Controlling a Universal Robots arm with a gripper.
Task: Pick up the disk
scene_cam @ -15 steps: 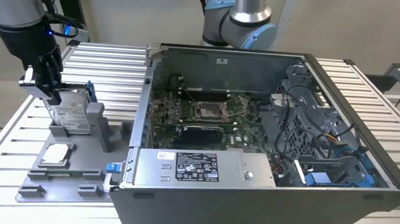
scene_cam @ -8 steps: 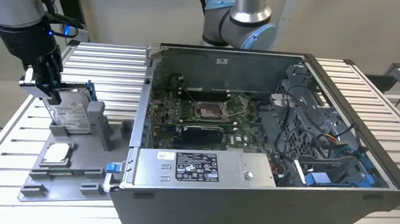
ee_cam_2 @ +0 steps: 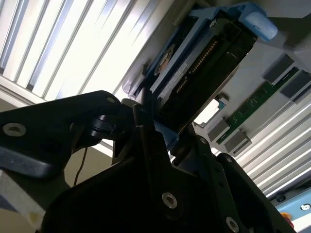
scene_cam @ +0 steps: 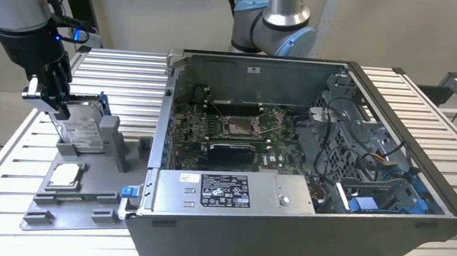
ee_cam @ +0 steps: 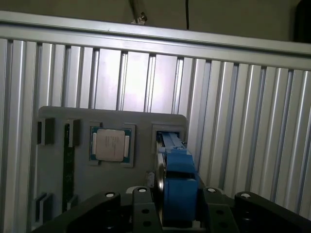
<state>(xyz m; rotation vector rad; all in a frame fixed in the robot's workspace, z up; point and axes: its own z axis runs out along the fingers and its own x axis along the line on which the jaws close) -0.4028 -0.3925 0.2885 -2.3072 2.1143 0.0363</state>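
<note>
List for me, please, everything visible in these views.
disk: one, silver in blue bracket, upright in the fixture's holder.
processor chip: one, silver, flat in the fixture.
fixture: one, grey, on the table at the exterior view's left.
computer case: one, dark grey, open, beside the fixture.
power supply: one, grey, black-labelled, inside the case's near edge.
table: one, ribbed aluminium, beneath everything.
gripper: one, black, at the disk's top.
arm: two, grey, one above the gripper, one behind the case.

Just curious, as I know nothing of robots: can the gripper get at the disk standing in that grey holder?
Probably yes. The gripper is at the top edge of the disk, and in the first wrist view its fingers look closed on the blue bracket. Nothing stands over the holder.
</note>
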